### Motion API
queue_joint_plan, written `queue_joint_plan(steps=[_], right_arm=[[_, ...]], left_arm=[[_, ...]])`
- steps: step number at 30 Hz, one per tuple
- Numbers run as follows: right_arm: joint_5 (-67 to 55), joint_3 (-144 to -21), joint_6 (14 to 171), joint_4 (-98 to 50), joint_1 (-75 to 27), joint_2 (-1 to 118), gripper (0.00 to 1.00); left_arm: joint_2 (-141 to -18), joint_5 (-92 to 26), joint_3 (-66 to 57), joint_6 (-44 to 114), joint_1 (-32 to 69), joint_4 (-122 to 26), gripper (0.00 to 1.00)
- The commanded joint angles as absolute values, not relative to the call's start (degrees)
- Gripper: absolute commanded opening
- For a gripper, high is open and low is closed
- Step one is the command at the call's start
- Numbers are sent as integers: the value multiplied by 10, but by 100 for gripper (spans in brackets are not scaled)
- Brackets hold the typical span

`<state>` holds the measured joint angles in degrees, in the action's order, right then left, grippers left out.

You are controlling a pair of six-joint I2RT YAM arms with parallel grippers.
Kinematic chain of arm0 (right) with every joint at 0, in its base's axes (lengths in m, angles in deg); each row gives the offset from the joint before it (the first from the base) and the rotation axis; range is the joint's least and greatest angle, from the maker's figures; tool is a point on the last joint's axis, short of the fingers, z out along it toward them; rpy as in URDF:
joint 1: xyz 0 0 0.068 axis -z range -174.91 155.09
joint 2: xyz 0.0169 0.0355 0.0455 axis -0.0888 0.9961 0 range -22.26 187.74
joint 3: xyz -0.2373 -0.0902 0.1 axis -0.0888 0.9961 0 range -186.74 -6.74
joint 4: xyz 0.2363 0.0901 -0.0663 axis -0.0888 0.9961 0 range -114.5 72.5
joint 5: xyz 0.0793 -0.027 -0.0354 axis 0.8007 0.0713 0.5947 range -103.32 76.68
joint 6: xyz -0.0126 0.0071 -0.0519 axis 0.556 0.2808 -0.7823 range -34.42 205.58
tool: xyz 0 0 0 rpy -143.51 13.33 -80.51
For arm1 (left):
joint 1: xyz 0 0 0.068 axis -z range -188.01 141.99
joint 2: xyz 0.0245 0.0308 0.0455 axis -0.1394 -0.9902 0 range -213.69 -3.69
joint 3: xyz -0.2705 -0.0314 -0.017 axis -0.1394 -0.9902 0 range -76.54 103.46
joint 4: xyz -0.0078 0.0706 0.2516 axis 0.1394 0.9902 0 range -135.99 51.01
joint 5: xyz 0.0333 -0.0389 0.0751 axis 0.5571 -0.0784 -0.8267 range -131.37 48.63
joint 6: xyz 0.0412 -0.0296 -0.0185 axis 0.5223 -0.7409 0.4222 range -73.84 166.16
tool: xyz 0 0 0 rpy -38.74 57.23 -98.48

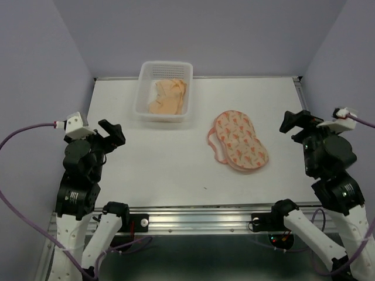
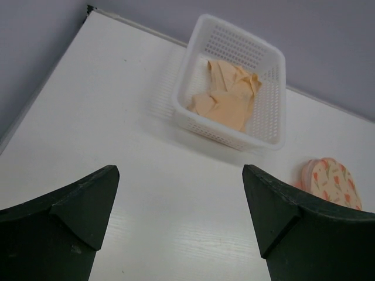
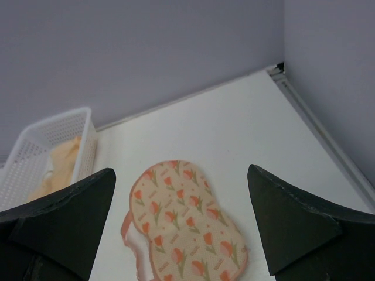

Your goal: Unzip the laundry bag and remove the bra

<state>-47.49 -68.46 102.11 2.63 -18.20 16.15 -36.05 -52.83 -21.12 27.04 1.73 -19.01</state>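
The laundry bag (image 1: 240, 142) lies flat on the table right of centre, cream with orange-red and green prints, its pink zipper trim gaping along its left edge. It also shows in the right wrist view (image 3: 187, 219) and at the right edge of the left wrist view (image 2: 331, 181). The peach bra (image 1: 167, 95) lies crumpled inside the white basket (image 1: 140, 99), away from the bag; it also shows in the left wrist view (image 2: 225, 96). My left gripper (image 1: 110, 136) is open and empty over the table's left side. My right gripper (image 1: 296, 124) is open and empty, right of the bag.
The white perforated basket (image 2: 217, 133) stands at the back of the table, left of centre, and shows at the left edge of the right wrist view (image 3: 35, 146). Purple walls close in the back and both sides. The table's metal front rail (image 1: 199, 216) runs between the arm bases.
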Motion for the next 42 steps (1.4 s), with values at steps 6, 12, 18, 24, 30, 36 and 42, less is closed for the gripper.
queue_joint_plan(steps=[6,12,18,24,30,36,42], right_arm=[[-490,-681,933,62,-182,20,100],[-468,-662,906,61,-182,-63,100],[-459,-634,891,49,-182,-107,100],[-447,-629,890,42,-182,-107,100],[-431,-627,890,29,-182,-96,100],[-428,-633,895,31,-182,-87,100],[-422,-633,896,33,-182,-76,100]], left_arm=[[-240,-607,-160,300,18,-149,99],[-204,-627,-147,311,17,-121,99],[-187,-619,-176,302,17,-127,99],[-201,-597,-191,290,18,-150,99],[-208,-576,-198,280,18,-158,99],[-211,-570,-206,279,18,-162,99],[-237,-550,-212,274,17,-169,99]])
